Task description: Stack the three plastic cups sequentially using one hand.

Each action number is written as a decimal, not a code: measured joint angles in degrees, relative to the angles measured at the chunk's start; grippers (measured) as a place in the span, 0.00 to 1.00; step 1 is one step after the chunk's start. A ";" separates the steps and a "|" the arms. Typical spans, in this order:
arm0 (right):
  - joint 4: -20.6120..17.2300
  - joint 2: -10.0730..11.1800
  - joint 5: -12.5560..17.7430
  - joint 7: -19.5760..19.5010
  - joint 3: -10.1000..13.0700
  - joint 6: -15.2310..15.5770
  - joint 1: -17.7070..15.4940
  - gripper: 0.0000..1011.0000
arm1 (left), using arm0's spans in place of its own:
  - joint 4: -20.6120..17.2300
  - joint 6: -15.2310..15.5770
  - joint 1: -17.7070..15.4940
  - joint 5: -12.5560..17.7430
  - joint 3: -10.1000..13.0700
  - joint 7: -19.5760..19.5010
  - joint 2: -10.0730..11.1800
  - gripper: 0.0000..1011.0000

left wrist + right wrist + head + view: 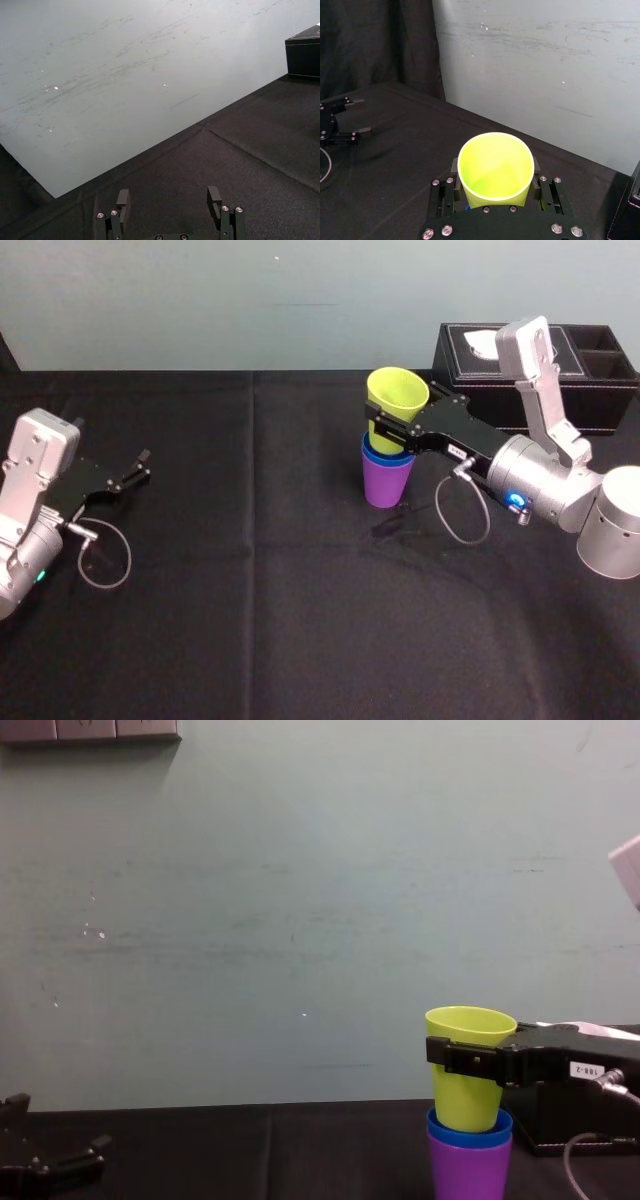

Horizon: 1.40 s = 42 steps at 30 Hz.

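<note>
Now the right end effector (388, 432) is pinching the yellow-green cup (398, 392) around its middle, one flat finger on each side. From the right wrist view, the cup's open mouth (492, 165) sits right between the two fingers (454, 176).

Just under the end effector is the blue cup (375, 453). The bottom of the yellow-green cup is down inside it, and most of the yellow-green cup sticks up above the blue rim. The blue cup sits deep inside the purple cup (388, 483), so just its rim peeks out. The purple cup stands on the black counter (250, 620), right below the end effector. From the chest view the three cups make one tower, purple (470, 1172) at the bottom, blue (470, 1130) next and yellow-green (468, 1100) on top.

Behind the right end effector, near its arm, is a black tissue box (462, 365).

The left end effector (143, 466) is well apart from the cups, low over the counter. Its fingers (122, 199) are spread with nothing between them.
</note>
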 joint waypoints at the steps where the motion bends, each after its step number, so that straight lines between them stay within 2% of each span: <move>1: 0.10 -0.04 -0.03 0.02 -0.02 -0.02 0.03 0.73 | 0.00 0.00 0.00 0.00 0.00 0.00 0.00 1.00; 42: 3.15 -1.22 -1.62 0.56 -0.59 -0.13 0.42 0.73 | 0.00 0.00 0.00 0.00 0.00 0.00 0.00 1.00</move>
